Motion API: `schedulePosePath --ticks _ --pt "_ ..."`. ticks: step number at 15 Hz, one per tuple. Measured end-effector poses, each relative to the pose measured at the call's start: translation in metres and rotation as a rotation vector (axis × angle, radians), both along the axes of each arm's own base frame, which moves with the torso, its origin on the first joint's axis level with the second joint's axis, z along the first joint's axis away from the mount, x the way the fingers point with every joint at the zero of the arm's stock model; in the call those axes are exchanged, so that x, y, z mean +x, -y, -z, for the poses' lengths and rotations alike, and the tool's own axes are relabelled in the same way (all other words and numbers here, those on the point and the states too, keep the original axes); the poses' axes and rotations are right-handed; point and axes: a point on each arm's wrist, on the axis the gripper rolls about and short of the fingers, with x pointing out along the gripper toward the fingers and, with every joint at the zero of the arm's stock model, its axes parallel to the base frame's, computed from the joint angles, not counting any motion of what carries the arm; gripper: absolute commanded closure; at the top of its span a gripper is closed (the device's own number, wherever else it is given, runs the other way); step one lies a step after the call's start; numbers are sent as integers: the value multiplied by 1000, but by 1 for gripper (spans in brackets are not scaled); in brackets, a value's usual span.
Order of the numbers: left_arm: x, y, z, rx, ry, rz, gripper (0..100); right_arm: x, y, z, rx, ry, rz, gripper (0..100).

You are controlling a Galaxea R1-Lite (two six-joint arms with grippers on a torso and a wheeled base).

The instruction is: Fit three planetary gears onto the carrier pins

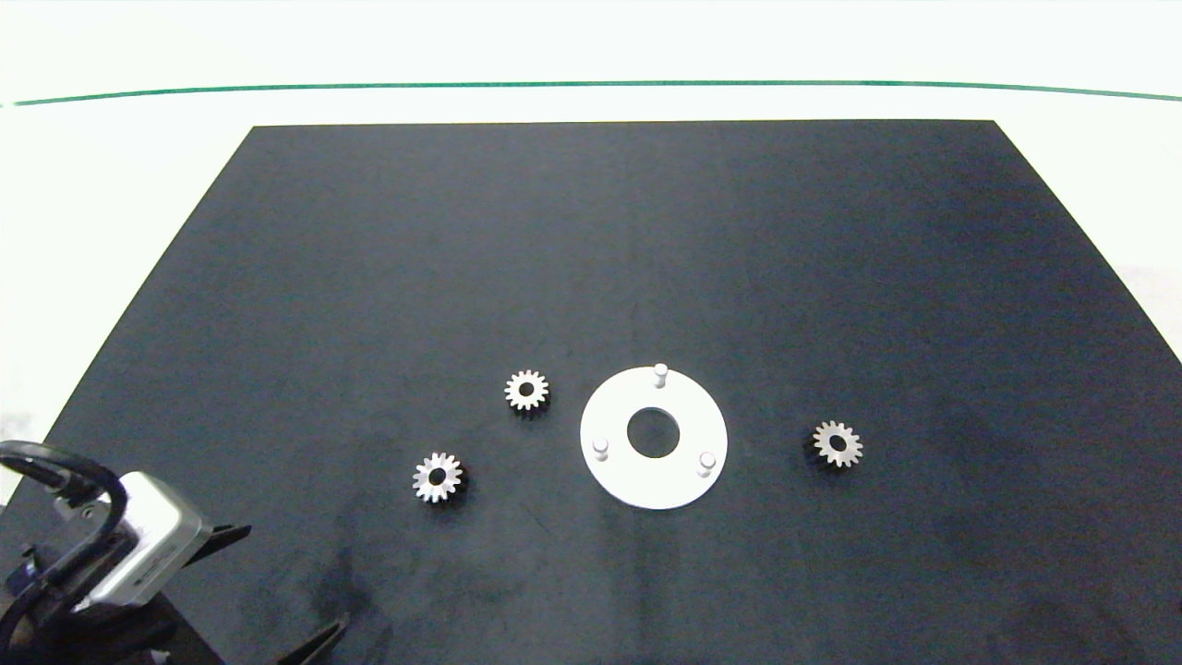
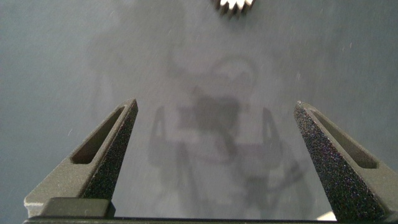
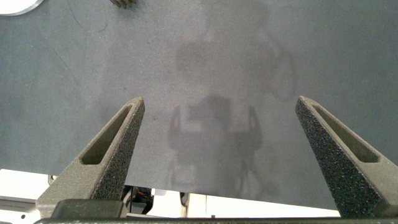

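Three silver-grey planetary gears lie flat on the black mat: one left of the white disc, one nearer the front left, one to the right. Three white carrier pins stand bare on the disc. My left gripper sits open at the front left corner, short of the front-left gear, whose teeth peek in ahead of the gripper. My right gripper is open over bare mat, outside the head view; a gear and the disc's edge lie ahead of it.
The black mat covers most of a white table, and a green line runs along the far side. In the right wrist view the mat's front edge shows close behind the fingers.
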Motion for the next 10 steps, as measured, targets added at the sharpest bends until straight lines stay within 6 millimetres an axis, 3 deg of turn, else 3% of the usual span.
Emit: schedulePosePath --ticks 10 --pt "54 28 14 -9 58 -39 0 13 -5 -4 28 19 -51 0"
